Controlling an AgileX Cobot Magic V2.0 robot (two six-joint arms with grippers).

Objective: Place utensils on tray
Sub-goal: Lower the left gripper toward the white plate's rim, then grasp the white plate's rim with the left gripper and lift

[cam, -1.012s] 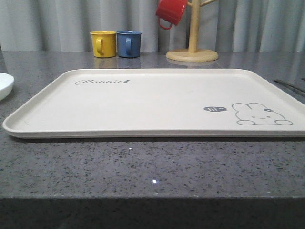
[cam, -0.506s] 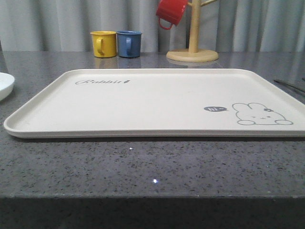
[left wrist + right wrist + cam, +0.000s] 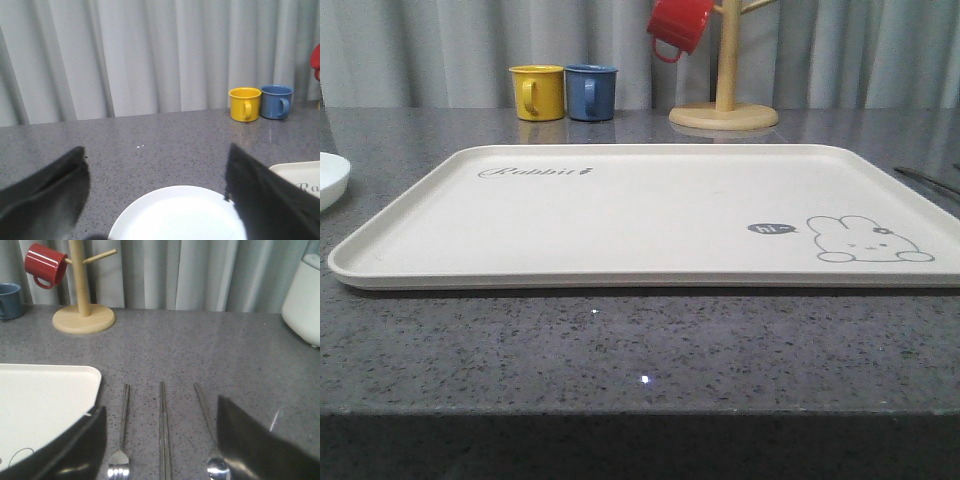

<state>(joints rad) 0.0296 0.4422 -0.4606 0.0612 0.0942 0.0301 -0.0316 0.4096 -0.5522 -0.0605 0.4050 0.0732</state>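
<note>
The cream tray (image 3: 650,215) with the rabbit drawing lies bare in the middle of the grey counter; its corner also shows as the tray (image 3: 45,410) and the tray (image 3: 300,175). Right of it lie a silver fork (image 3: 121,432), a pair of chopsticks (image 3: 163,432) and a spoon (image 3: 209,432), side by side on the counter. My right gripper (image 3: 160,440) hangs open above them, the chopsticks between its fingers' line. The white plate (image 3: 180,215) sits left of the tray, its edge showing as the plate (image 3: 330,178). My left gripper (image 3: 155,187) is open over the plate, holding nothing.
A yellow mug (image 3: 538,92) and a blue mug (image 3: 590,91) stand at the back of the counter. A wooden mug tree (image 3: 725,95) holds a red mug (image 3: 678,25). A white appliance (image 3: 305,297) stands at the far right. Grey curtains close the back.
The tray has shifted very slightly; otherwise the front view looks the same.
</note>
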